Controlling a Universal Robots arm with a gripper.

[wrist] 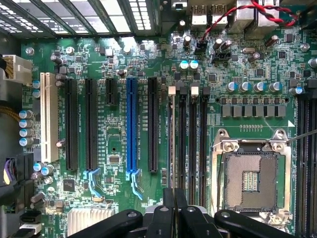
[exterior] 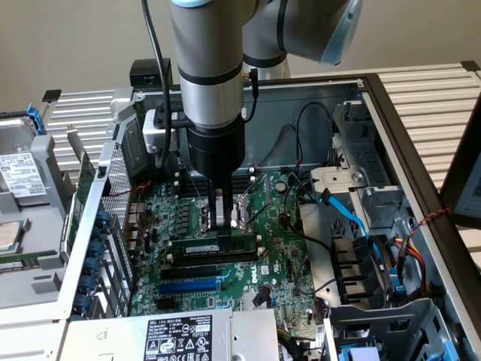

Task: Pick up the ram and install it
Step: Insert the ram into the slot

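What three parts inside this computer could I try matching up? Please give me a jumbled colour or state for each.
Things:
1. ram
2. expansion slot
3. processor socket

Descriptions:
A. bright blue
B. metal-framed, with no chip in it
C. green stick with a white label, directly under the gripper

Pairs: 1-C, 2-A, 3-B
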